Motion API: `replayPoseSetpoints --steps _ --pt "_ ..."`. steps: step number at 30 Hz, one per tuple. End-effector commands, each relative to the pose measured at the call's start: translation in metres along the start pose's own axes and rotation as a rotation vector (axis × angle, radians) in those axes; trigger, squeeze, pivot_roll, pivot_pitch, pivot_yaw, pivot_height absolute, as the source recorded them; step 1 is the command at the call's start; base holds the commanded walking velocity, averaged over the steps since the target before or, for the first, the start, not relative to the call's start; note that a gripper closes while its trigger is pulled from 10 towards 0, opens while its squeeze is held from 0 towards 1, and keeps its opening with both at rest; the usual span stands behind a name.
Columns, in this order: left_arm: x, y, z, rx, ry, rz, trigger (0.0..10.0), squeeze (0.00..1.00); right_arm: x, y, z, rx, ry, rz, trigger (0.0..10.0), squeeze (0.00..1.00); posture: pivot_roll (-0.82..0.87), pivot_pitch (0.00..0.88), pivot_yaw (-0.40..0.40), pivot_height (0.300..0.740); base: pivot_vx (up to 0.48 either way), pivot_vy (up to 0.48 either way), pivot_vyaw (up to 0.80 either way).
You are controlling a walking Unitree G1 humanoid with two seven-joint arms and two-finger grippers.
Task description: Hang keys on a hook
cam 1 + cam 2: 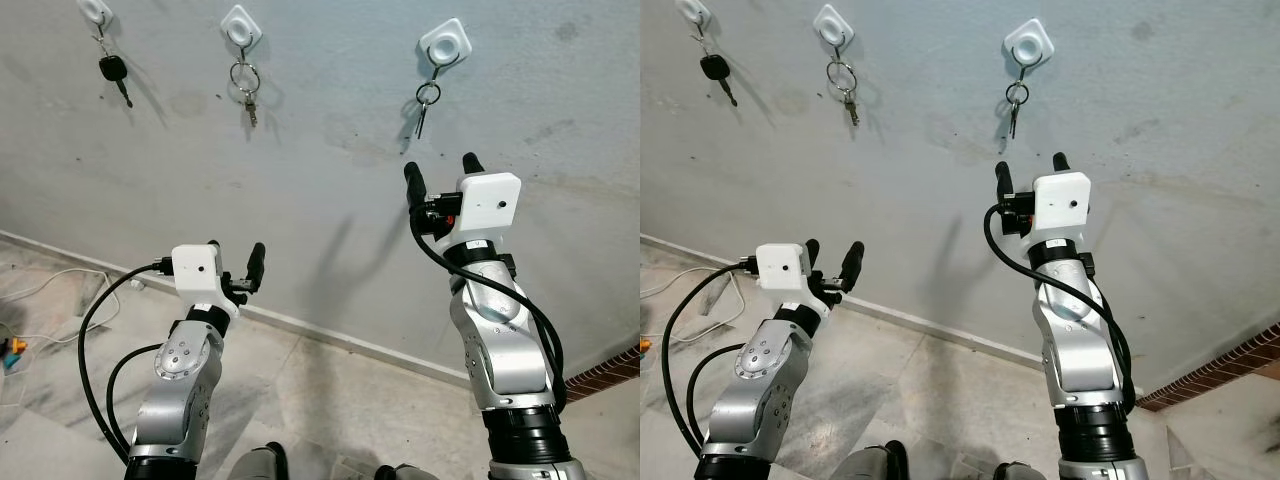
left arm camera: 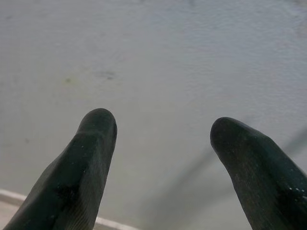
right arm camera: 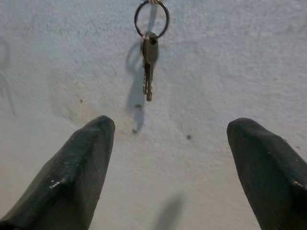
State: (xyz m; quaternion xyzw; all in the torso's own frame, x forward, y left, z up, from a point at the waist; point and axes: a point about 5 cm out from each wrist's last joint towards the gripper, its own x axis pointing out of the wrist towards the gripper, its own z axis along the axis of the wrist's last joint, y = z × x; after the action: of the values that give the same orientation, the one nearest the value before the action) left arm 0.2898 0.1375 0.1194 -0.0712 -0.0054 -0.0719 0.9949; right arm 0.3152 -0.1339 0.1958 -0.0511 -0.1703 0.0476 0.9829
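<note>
Three white hooks are fixed on the grey wall. On the right hook hangs a key ring with small keys, also seen in the right wrist view. My right gripper is raised just below those keys, open, with nothing between its fingers. The middle hook holds a ring with a key. A black-headed key dangles from the left hook. Lower down, my left gripper stands open and empty, facing bare wall.
A white skirting strip runs along the foot of the wall above a tiled floor. A white cable and a small coloured object lie on the floor at the left. Brickwork shows at the lower right.
</note>
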Motion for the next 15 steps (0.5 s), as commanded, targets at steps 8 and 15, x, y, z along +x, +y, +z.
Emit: replayPoseSetpoints --steps 8,15 --pt "0.0014 -0.0048 -0.0011 -0.046 0.001 0.024 10.0 0.0 -0.0019 0.0009 0.0105 -0.003 -0.026 0.033 10.0 1.0 0.0 0.146 0.002 0.74 0.0 0.0 0.0" --pt "0.0001 -0.0045 -0.0029 -0.056 0.014 0.026 10.0 0.0 -0.0041 0.0032 0.0105 0.005 -0.016 0.05 10.0 0.0 0.0 0.155 0.004 0.74 0.0 0.154 0.0"
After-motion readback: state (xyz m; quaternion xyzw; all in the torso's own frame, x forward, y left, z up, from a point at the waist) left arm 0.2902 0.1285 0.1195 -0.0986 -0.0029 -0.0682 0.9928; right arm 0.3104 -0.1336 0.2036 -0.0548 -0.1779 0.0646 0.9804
